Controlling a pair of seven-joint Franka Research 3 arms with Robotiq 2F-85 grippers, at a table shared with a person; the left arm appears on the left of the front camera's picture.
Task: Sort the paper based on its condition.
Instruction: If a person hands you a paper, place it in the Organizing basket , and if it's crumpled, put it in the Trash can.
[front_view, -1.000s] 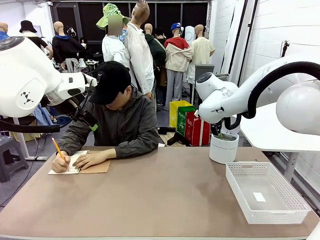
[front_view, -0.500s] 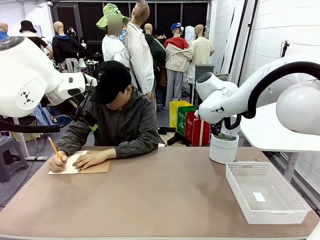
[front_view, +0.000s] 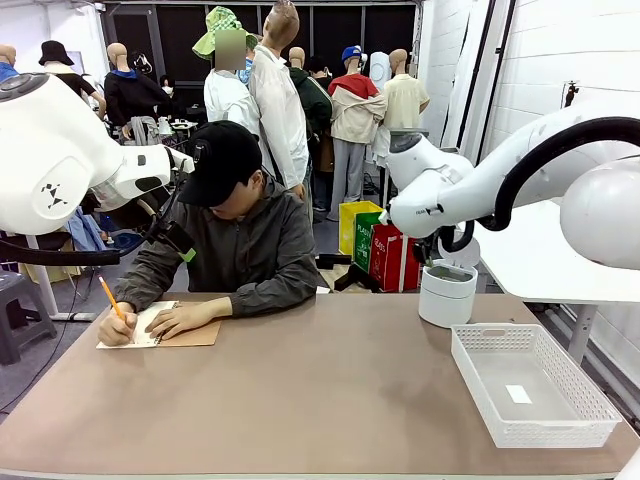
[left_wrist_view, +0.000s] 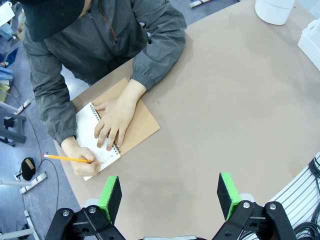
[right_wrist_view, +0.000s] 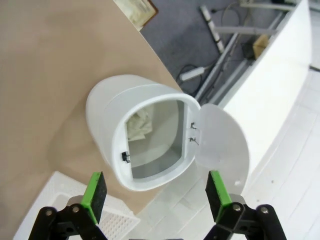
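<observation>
The left gripper (left_wrist_view: 168, 194) hangs released over the table's (front_view: 320, 390) left part, its green pads wide apart with bare tabletop between them. The table is a smooth, matte brown slab with a rounded near edge. At the table's near-right corner sits a rectangular white plastic basket (front_view: 590, 400) with perforated lattice walls and a small white label (front_view: 518, 394) flat on its floor. Beyond it, at the table's far-right edge, stands a round, smooth white bin (right_wrist_view: 107, 115) with its flap lid (right_wrist_view: 222, 145) swung open. Something crumpled and whitish (right_wrist_view: 140, 125) lies inside. The right gripper (right_wrist_view: 156, 194) is poised above the bin's mouth, jaws spread and holding nothing.

At the table's far-left edge lies a spiral notebook (left_wrist_view: 142, 125), its brown cardboard cover folded flat. The paper (left_wrist_view: 86, 125) is its open white page, smooth and still at the wire coil. One of the person's hands (front_view: 185, 318) presses flat on the notebook. The other hand (front_view: 118, 332) holds a thin orange pencil (front_view: 110, 297) with its tip on the page. The person sits behind the table's far edge in a grey jacket and black cap, bent over the page.

Since half a second ago, the right arm's wrist has lifted a little and moved slightly towards the table's middle. The notebook, basket and bin lie as they did.
</observation>
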